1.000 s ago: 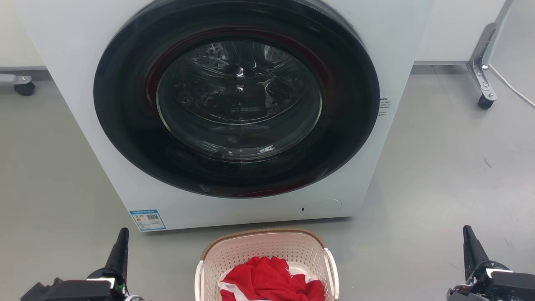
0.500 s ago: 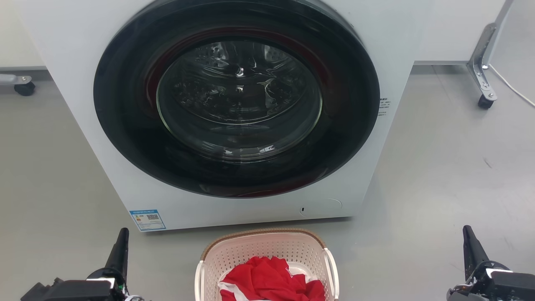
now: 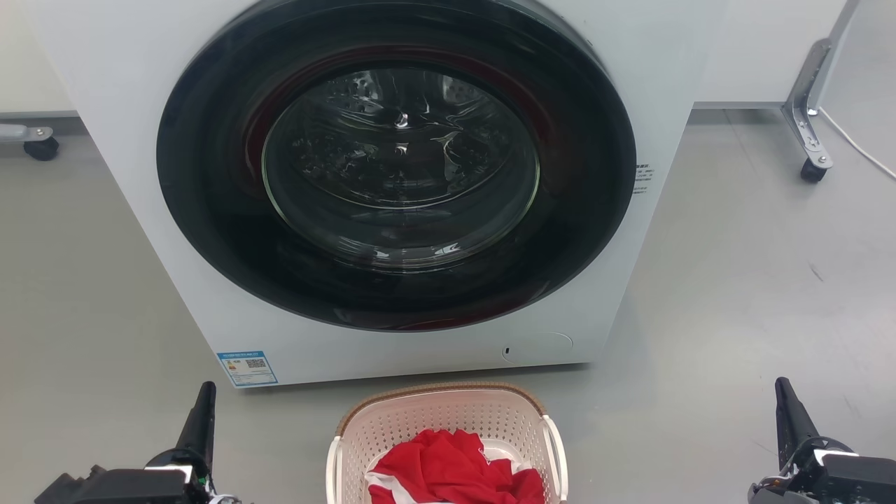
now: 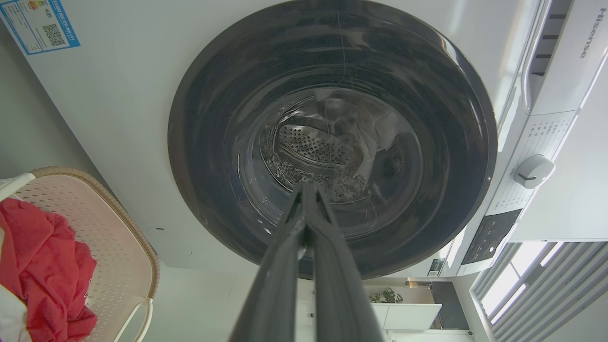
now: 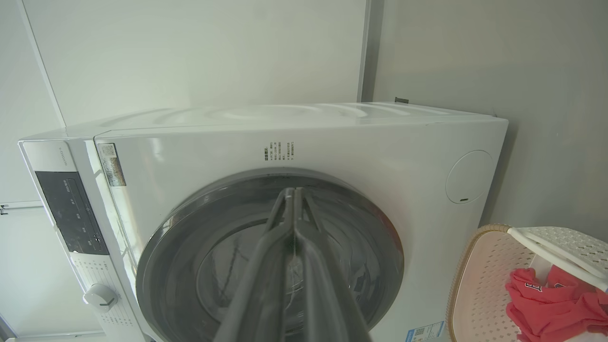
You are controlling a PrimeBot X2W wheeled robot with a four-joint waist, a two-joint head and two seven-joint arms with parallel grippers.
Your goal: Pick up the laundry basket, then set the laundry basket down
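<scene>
The laundry basket (image 3: pixel 434 414) stands on the grey floor (image 3: pixel 735 280) at the near middle of the scene, just in front of a white front-loading washing machine (image 3: pixel 126 140). A narrow strip of floor shows between the basket's brown far rim and the foot of the machine. The basket's near part is cut off by the bottom edge of the head view. A crumpled red garment (image 3: pixel 448 469) with some white on it lies inside, against the near part of the perforated wall. The white side handles run along the basket's left and right edges.

The left gripper (image 3: pixel 207 388) hangs over the floor to the left of the basket, well apart from it, holding nothing. Its two dark fingers (image 4: pixel 285 266) are pressed together at the tips and point toward the machine. The right gripper (image 3: pixel 782 386) is well off to the right of the basket, also empty. Its fingers (image 5: pixel 266 266) likewise meet at the tips and point at the machine.

The machine's round dark door (image 3: pixel 399 168) is closed, and the steel drum shows through the glass. A blue-edged label (image 3: pixel 246 367) is stuck on the front panel's lower left corner. On the far right stands a metal leg on a caster (image 3: pixel 808 133).
</scene>
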